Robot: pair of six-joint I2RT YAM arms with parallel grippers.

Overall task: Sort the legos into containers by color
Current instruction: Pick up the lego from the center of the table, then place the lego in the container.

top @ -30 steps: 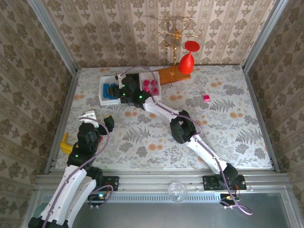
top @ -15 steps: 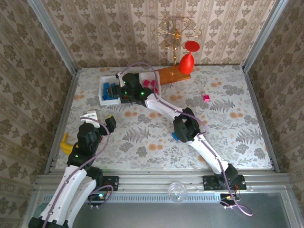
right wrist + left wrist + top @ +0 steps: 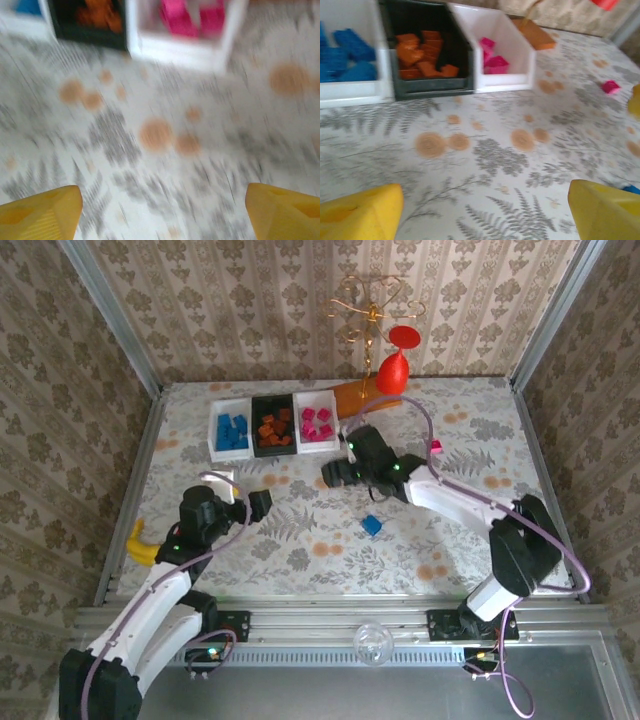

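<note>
1. Over the middle of the floral-patterned table [image 3: 300,552], the right gripper [image 3: 336,468] hangs with its yellow pads [image 3: 41,212] spread wide and nothing between them. It faces the row of bins.
2. Just beyond it, three small rectangular open-topped plastic bins stand side by side near the far wall. The left white bin [image 3: 213,436] holds blue bricks [image 3: 232,430]. The black bin [image 3: 273,450] in the middle holds brown-orange bricks [image 3: 273,426]. The right white bin [image 3: 337,420] holds magenta-pink bricks [image 3: 316,423].
3. A loose blue brick [image 3: 372,525] lies on the table, nearer the arm bases than the right gripper.
4. A loose magenta brick [image 3: 436,447] lies on the table close beside the right arm's wrist, away from the bins.
5. Toward the front left, the left gripper [image 3: 240,492] hangs over the table, its jaws wide and empty, also facing the bins.
6. A yellow banana-shaped toy [image 3: 140,543] lies at the table's left edge beside the left arm.
7. A red goblet [image 3: 393,368] hangs upside down from a gold stand with a wooden base [image 3: 352,396] at the far wall.
</note>
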